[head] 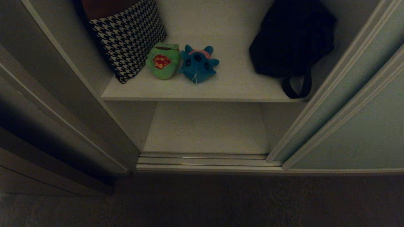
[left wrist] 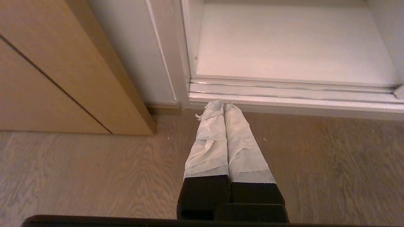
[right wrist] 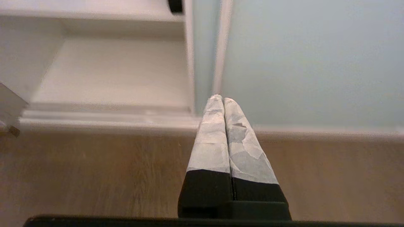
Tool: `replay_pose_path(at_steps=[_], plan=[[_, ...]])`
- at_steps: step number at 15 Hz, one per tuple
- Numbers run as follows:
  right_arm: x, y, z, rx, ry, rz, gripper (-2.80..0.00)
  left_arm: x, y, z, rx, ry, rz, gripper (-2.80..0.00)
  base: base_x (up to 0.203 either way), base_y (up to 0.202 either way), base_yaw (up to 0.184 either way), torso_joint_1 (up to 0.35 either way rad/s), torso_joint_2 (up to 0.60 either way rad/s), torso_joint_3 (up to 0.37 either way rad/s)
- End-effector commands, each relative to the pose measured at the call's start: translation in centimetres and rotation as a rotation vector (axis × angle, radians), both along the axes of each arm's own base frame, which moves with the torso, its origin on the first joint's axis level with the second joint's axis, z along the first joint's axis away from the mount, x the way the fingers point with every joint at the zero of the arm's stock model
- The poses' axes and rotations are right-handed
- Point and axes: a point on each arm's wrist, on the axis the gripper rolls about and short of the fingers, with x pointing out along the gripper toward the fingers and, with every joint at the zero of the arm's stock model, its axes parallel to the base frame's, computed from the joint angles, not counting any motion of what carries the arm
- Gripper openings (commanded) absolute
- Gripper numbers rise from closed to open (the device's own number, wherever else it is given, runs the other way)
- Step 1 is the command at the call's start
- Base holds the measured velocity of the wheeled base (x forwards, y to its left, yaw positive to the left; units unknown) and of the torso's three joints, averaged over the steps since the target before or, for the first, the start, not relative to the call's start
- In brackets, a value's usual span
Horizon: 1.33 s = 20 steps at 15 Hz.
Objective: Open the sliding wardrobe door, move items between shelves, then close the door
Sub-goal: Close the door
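Observation:
The sliding wardrobe door (head: 356,132) stands pushed aside at the right, and the wardrobe is open. A green frog plush (head: 162,61) and a blue plush creature (head: 199,63) lie side by side on the upper white shelf (head: 240,85). The lower shelf (head: 205,129) is bare. Neither arm shows in the head view. My left gripper (left wrist: 223,105) hangs shut over the floor, pointing at the bottom rail before the lower shelf (left wrist: 290,44). My right gripper (right wrist: 222,98) is shut and empty, pointing at the inner edge of the door (right wrist: 309,63).
A houndstooth cushion (head: 129,34) leans at the shelf's left, touching the frog. A black strapped bag (head: 292,41) sits at the right, its strap lying near the shelf edge. Silvery rails (head: 205,159) run along the threshold. A wooden panel (left wrist: 56,78) stands to the left.

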Motion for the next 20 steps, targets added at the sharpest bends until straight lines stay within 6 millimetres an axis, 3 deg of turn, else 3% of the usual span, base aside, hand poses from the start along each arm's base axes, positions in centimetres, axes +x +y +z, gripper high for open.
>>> replay_pose_path(at_steps=[1,7,10,13,18,20], plan=[[0.6,-0.1,2.6,0.002,0.116,-0.035,-2.8,0.0,0.0,0.0,0.0,0.002,0.001,-2.8,0.0,0.0,0.0,0.0,0.0,0.0],[3.5,-0.5,8.5,0.074,0.145,-0.217,-2.8,0.0,0.0,0.0,0.0,0.002,0.002,-2.8,0.0,0.0,0.0,0.0,0.0,0.0],[3.6,-0.8,10.5,0.143,0.103,-0.172,-2.8,0.0,0.0,0.0,0.0,0.002,0.001,-2.8,0.0,0.0,0.0,0.0,0.0,0.0],[5.0,-0.5,12.9,0.24,0.047,-0.05,-2.8,0.0,0.0,0.0,0.0,0.002,0.001,-2.8,0.0,0.0,0.0,0.0,0.0,0.0],[10.2,-0.1,15.5,0.328,0.058,0.008,-2.8,0.0,0.0,0.0,0.0,0.002,0.002,-2.8,0.0,0.0,0.0,0.0,0.0,0.0],[11.4,0.0,16.2,0.35,0.047,0.02,-2.8,0.0,0.0,0.0,0.0,0.002,0.001,-2.8,0.0,0.0,0.0,0.0,0.0,0.0]])
